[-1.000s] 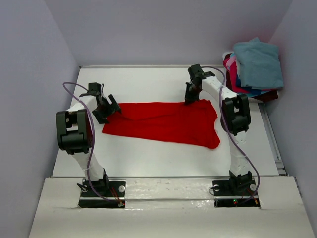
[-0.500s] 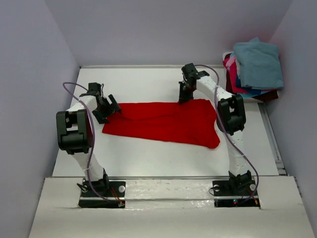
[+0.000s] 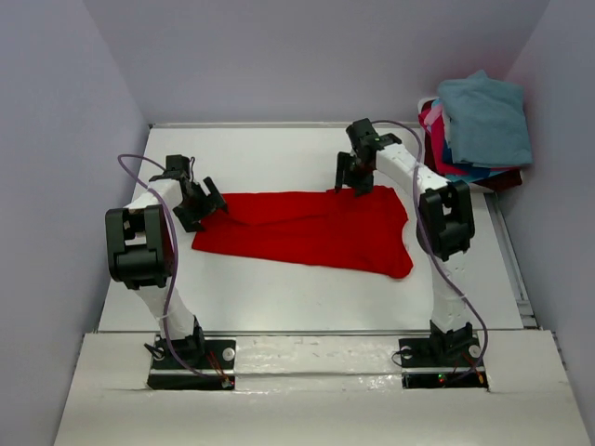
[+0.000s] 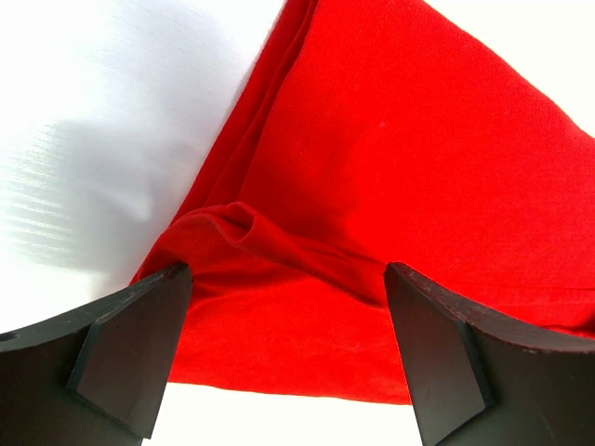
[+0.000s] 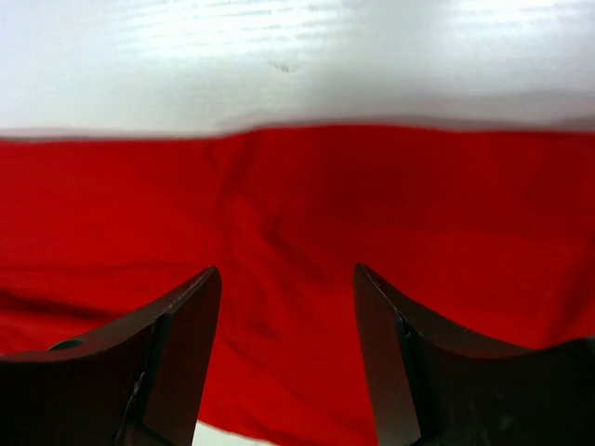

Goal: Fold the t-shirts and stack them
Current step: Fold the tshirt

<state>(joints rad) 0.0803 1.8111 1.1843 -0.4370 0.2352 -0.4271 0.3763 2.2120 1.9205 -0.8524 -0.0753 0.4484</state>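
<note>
So right now my red t-shirt (image 3: pixel 307 228) is lying spread out flat in the middle of the table (image 3: pixel 279 153), long side running from 9 to 3 o'clock, with a few wrinkles running across it. The pile of other t-shirts (image 3: pixel 474 130) is sitting off at the table's 2 o'clock corner, well apart from the red one, and the teal-blue one (image 3: pixel 485 116) is lying on top with bits of pink, blue and dark maroon poking out under it.

My left gripper (image 3: pixel 209 200) is hanging over the shirt's 10 o'clock corner with its jaws spread wide and nothing between them. In the left wrist view a bunched-up fold of red cloth is sitting right in the gap, just beside the left finger, and I can't tell if it's touching.

My right gripper (image 3: pixel 350 177) is hovering over the shirt's far edge, around 12 to 1 o'clock. Its jaws are standing apart too, not pinching anything. The right wrist view is showing flat red cloth between the fingers and bare table beyond the edge
</note>
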